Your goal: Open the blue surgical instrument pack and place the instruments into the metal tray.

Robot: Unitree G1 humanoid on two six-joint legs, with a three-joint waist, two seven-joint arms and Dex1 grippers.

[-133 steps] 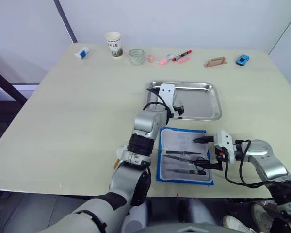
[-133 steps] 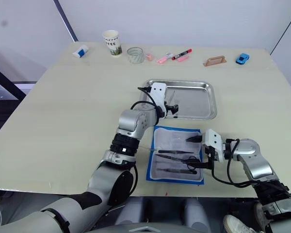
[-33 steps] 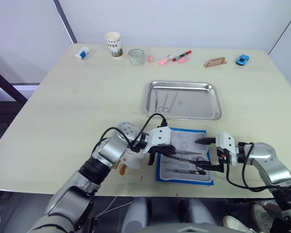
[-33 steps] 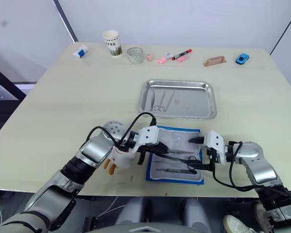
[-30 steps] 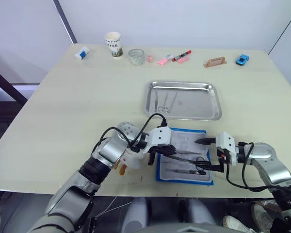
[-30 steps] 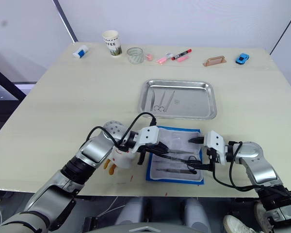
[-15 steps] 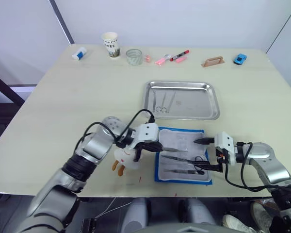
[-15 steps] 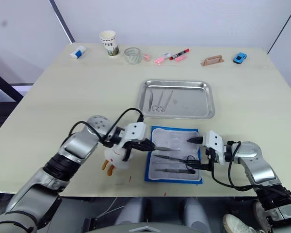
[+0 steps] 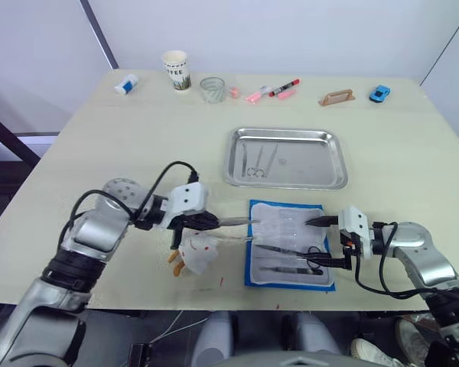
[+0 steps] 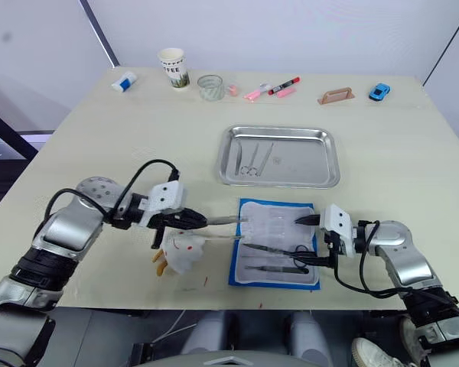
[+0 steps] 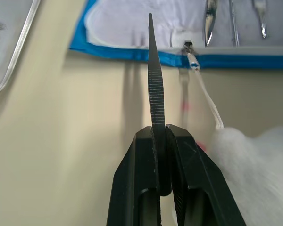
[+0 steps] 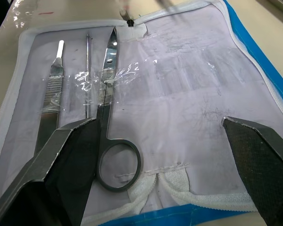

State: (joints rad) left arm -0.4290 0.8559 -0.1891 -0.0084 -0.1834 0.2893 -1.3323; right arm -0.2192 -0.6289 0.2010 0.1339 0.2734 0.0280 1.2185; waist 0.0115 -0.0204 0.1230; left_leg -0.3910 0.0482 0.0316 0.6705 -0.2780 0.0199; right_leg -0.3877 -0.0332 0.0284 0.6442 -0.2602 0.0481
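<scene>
Left gripper (image 11: 159,136): the two black fingers are closed tight on a slim dark pair of tweezers (image 11: 155,84). The ribbed tweezers stick out straight ahead of the fingertips. In the head views the gripper (image 9: 206,222) is above the table, at 9 o'clock from the pack, and the tweezers' tip comes near the pack's left edge.

Right gripper (image 9: 323,242): the fingers are spread wide apart and hold nothing. It is at the right edge of the pack, at 3 o'clock, and one finger is over the lining on each side.

Blue surgical instrument pack (image 9: 292,245): it lies open and flat on the table (image 9: 138,130), near the front edge, with the whitish lining up and a blue border around it.

Instruments in the pack: scissors (image 12: 108,117), a thin probe (image 12: 87,75) and a flat ribbed handle (image 12: 51,94) lie side by side under the clear pocket.

Metal tray (image 9: 333,164): it is at 12 o'clock from the pack, just beyond it. Three thin instruments (image 9: 257,160) lie in its left part.

White cloth lump (image 9: 197,252): it is on the table below the left gripper, at 9 o'clock from the pack.
</scene>
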